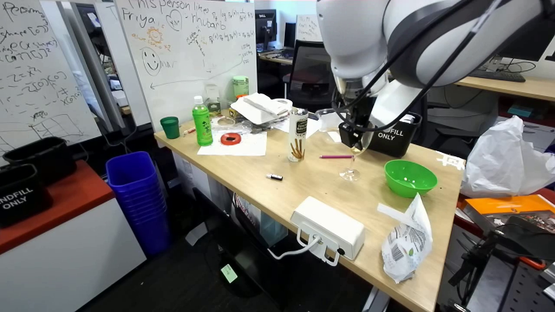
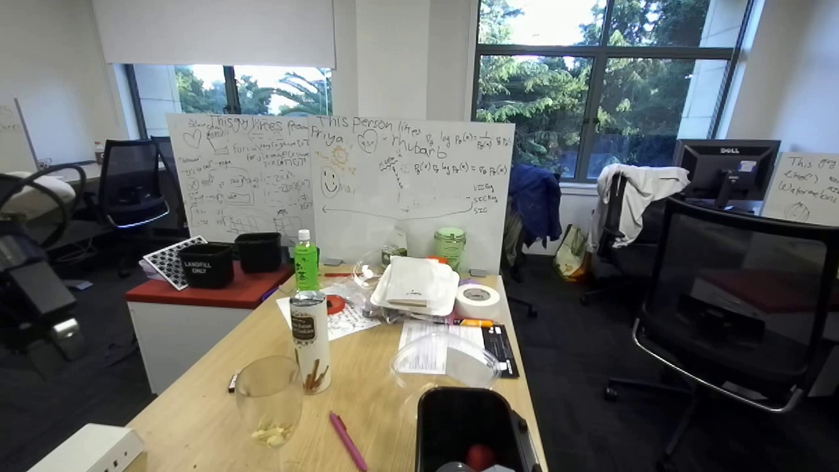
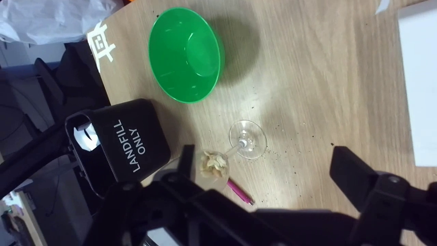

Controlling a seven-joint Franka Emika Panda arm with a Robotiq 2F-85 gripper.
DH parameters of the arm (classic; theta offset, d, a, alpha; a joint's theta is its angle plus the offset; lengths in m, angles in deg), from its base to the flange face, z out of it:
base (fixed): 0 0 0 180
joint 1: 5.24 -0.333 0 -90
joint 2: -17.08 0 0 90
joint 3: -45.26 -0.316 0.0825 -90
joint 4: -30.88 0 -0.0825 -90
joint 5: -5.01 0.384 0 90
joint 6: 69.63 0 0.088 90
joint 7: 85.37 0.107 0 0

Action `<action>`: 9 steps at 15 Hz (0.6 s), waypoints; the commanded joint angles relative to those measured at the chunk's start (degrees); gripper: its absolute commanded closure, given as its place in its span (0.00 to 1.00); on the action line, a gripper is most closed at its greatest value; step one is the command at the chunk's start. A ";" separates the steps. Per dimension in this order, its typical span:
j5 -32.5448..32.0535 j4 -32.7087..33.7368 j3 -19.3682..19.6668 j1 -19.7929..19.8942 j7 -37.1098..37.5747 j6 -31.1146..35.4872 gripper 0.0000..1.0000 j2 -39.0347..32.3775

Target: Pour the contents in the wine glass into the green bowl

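Note:
The wine glass [image 1: 349, 174] stands upright on the table, with pale pieces in the bottom of its cup. It also shows in an exterior view [image 2: 269, 400] and in the wrist view [image 3: 247, 139]. The bright green bowl [image 1: 409, 178] stands beside it; in the wrist view [image 3: 186, 56] its inside shows bare green. My gripper [image 3: 265, 162] is open with nothing between its fingers. The left finger in the wrist view overlaps the glass's cup, hiding part of it. In an exterior view the gripper [image 1: 353, 139] overlaps the cup too. The bowl is out of view in an exterior view.
A black landfill bin [image 1: 392, 138] stands close behind the glass and bowl. A pink pen [image 1: 336, 157] lies near the glass. A tall printed canister [image 1: 298, 134], a white box [image 1: 328, 225] and a crumpled white bag [image 1: 407, 251] stand around. A green bottle [image 1: 202, 123] is farther off.

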 commanded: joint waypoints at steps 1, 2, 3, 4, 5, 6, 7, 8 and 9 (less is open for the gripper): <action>-0.33 0.85 2.55 -2.35 -0.15 0.13 0.00 -0.97; -0.60 1.68 2.97 -2.59 -0.15 0.14 0.00 -1.59; -0.63 2.10 3.16 -2.70 -0.15 0.14 0.00 -1.80; -0.64 2.23 3.21 -2.76 -0.15 0.13 0.00 -1.79; -0.64 2.25 3.21 -2.83 -0.14 0.13 0.00 -1.78; -0.64 2.25 3.20 -2.87 -0.14 0.11 0.00 -1.78; -0.64 2.25 3.20 -2.88 -0.14 0.11 0.00 -1.78; -0.64 2.25 3.21 -2.89 -0.14 0.11 0.00 -1.78; 1.17 2.40 3.13 -2.74 -1.02 0.94 0.00 -1.89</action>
